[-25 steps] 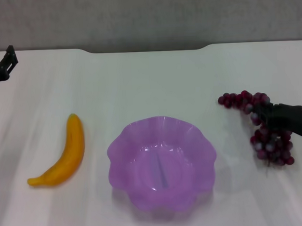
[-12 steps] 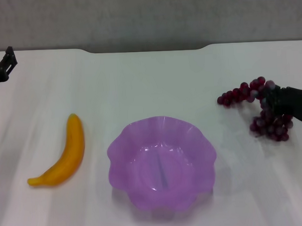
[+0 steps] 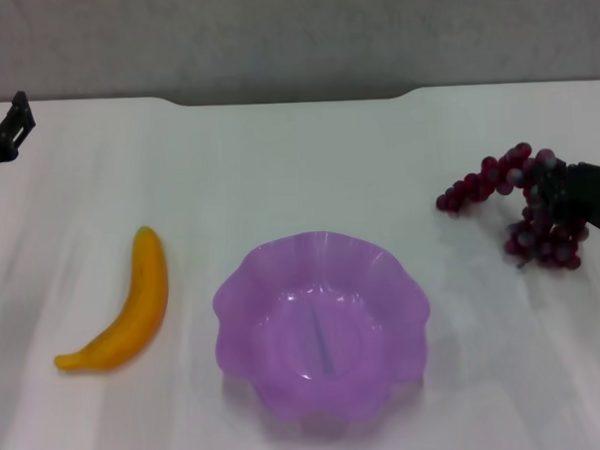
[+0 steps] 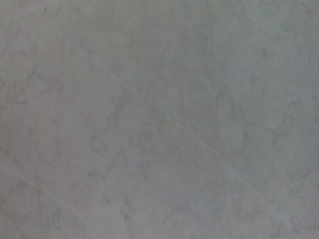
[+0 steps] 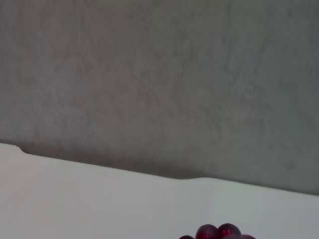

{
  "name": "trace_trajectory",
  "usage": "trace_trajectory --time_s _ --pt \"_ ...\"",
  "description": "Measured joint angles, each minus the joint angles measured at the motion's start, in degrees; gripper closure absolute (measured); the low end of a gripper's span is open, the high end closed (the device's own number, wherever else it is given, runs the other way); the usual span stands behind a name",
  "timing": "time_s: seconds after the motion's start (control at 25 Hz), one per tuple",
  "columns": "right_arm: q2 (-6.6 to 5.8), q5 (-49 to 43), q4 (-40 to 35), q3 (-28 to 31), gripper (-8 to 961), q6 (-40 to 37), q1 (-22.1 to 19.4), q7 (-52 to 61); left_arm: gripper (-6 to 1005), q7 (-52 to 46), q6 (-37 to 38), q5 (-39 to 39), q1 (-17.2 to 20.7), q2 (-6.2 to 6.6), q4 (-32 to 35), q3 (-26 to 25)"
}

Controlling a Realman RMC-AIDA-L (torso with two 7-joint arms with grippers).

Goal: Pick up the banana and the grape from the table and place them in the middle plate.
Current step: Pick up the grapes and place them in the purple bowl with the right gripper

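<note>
White table bears middle plate, nothing visible inside.

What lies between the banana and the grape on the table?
In the head view, the plate lies between the banana and the grape, a little nearer the camera. It is empty. The right gripper holds the grape.

Smooth plastic-looking banana, translucent glossy plate, matt table
</note>
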Motion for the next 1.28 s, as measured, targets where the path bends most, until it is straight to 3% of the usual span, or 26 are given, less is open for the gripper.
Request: trace_trajectory --time_s 0.8,1.04,1.28 --pt "-0.12 0.13 -2.29 6.42 783 -10.10 1.49 -6.57 216 0.00 -0.05 0.00 -0.17 0.00 0.34 0.00" --pt "-0.12 0.00 -10.23 6.12 782 -12.55 0.27 -2.50 216 0.04 0.29 0.00 -0.16 0.00 0.57 0.00" --pt "-0.20 -0.56 -21.60 1.08 785 -7.86 -1.97 2.42 216 0.16 0.42 0.00 -0.19 0.00 0.63 0.58"
